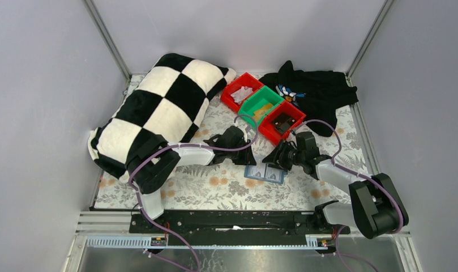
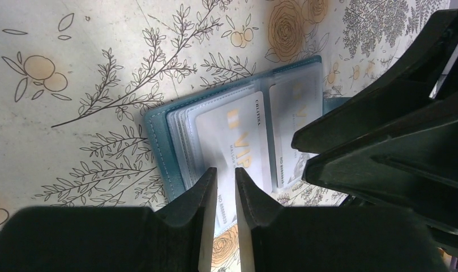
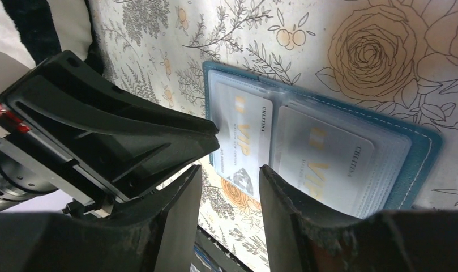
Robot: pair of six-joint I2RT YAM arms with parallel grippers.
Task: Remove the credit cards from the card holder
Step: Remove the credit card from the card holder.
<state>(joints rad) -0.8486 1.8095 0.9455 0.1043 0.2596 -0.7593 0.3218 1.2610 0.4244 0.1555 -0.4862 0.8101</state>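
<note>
On the floral tabletop (image 1: 215, 190), the card holder (image 1: 264, 173) lies open, credit cards (image 2: 233, 133) in their pockets. Left hand (image 2: 225, 182) is narrowly parted over one card inside its pocket, gripping nothing. Right hand (image 3: 229, 184) is half-open and empty. Step judged: first extraction. Next move: pinch that card while steadying the holder.

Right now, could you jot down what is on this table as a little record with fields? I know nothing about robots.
card holder: lies open on the flowered table, lining up
credit cards: in clear pockets; none sticks out past the holder's edge
left hand: fingers nearly together over a card inside its pocket
right hand: fingers apart, at the holder's edge
bins: red, green, red in a row behind
pillow: black-and-white checked, far left
</note>
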